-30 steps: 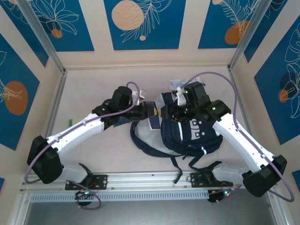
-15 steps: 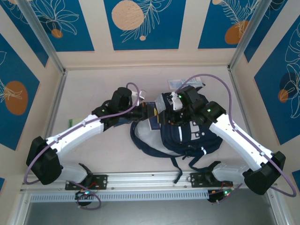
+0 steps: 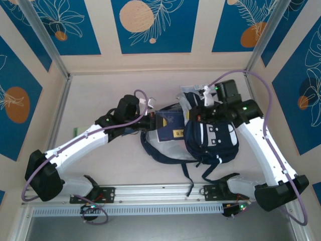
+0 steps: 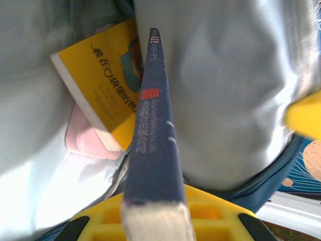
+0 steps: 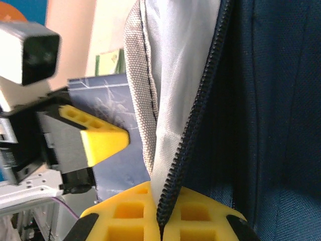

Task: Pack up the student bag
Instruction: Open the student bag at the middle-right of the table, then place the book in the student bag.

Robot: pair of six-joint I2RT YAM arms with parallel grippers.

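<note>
On the pale table (image 3: 100, 98) lies the large navy striped fabric student bag (image 3: 213, 143), right gripper (image 5: 160, 223) pinching its zipper edge open. At its mouth the left gripper (image 4: 155, 221) clamps a thin navy book (image 4: 153, 150), not yet inside; a yellow paperback (image 4: 100, 85) already is.

On the narrow spine of the navy book (image 4: 153, 145) a column of pale Chinese characters runs along its length. Above them sits a small red block (image 4: 149, 94) with tiny marks that I cannot read, and at the far end there is a small pale emblem. The yellow book (image 4: 98, 83) beside it carries one line of dark Chinese characters on its cover, which is turned at a slant to me. From above, the cover of the navy book shows a yellow label (image 3: 179, 132), but its print is too small to read. The grey patches (image 3: 216, 133) on the student bag (image 3: 210, 150) bear dark shapes, and I cannot tell whether they are letters.
</note>
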